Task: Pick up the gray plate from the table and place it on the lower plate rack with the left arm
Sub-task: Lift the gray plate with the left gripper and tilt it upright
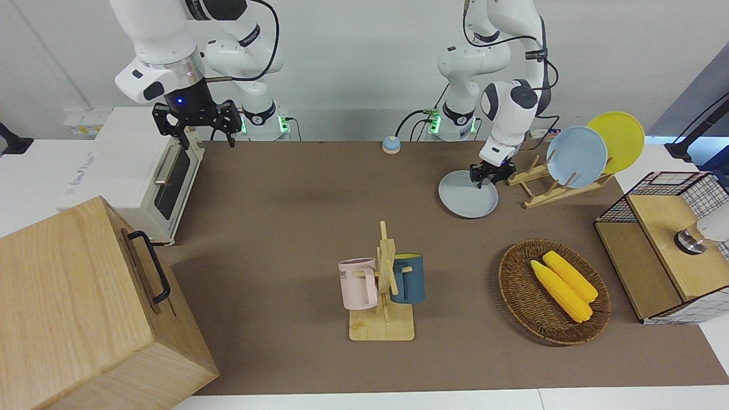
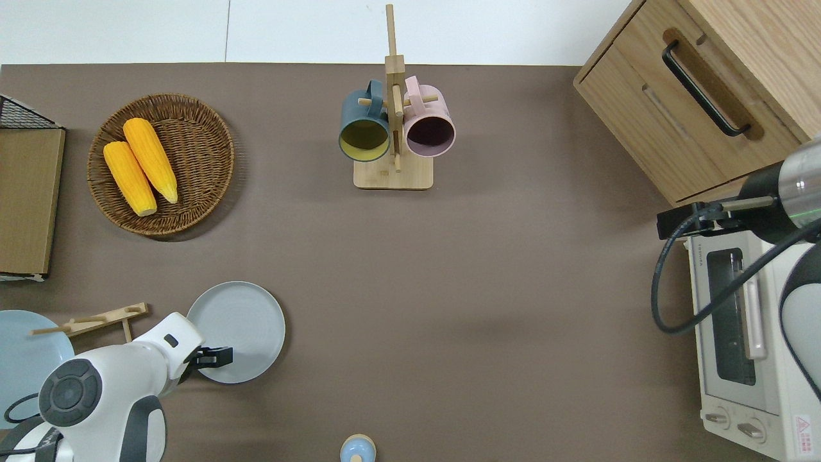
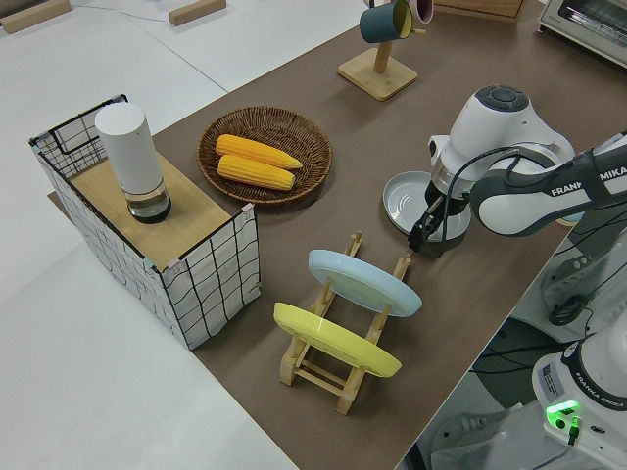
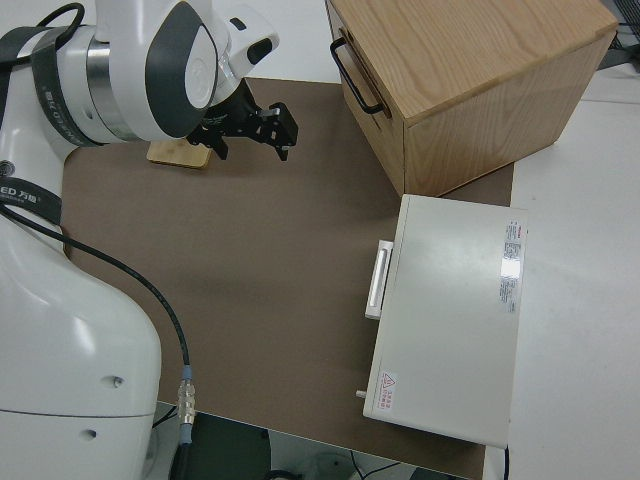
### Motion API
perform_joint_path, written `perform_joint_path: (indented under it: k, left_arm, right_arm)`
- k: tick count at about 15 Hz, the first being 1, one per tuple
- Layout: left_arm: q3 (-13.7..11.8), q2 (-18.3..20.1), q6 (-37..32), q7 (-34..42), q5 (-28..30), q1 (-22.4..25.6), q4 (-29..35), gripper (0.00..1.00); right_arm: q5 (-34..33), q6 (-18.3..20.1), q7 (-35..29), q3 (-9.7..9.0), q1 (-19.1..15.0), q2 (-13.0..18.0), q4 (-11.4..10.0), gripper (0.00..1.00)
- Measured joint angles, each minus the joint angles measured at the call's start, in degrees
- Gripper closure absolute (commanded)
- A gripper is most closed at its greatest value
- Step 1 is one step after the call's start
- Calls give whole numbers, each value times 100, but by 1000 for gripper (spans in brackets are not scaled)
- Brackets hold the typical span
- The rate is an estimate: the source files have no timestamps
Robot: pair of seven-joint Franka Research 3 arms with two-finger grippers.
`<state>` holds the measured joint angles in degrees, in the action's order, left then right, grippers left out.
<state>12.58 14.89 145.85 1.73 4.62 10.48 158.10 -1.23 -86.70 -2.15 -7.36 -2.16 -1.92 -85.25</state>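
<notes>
The gray plate (image 1: 464,196) (image 2: 240,327) (image 3: 404,194) lies flat on the brown table mat. My left gripper (image 1: 488,175) (image 2: 215,357) (image 3: 427,235) is down at the plate's rim, on the side nearest the plate rack. Beside the plate, toward the left arm's end of the table, stands the plate rack (image 1: 561,193) (image 2: 102,317) (image 3: 338,377). A light blue plate (image 1: 576,156) and a yellow plate (image 1: 618,141) lean in its upper slots. The low slots at the end beside the gray plate hold nothing. My right gripper (image 1: 205,128) (image 4: 250,145) is parked and open.
A wooden mug stand (image 1: 384,285) with a pink and a blue mug stands mid-table. A wicker basket (image 1: 515,285) holds two corn cobs. A wire crate (image 1: 666,245) sits at the left arm's end. A toaster oven (image 1: 142,171) and a wooden cabinet (image 1: 85,307) are at the right arm's end.
</notes>
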Motion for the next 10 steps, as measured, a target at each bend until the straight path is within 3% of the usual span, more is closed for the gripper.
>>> perform_joint_path:
  k: [10]
  left_arm:
    - [7, 3, 2, 50, -9, 34, 0, 1000]
  right_arm:
    - [0, 0, 0, 0, 0, 0, 0, 17]
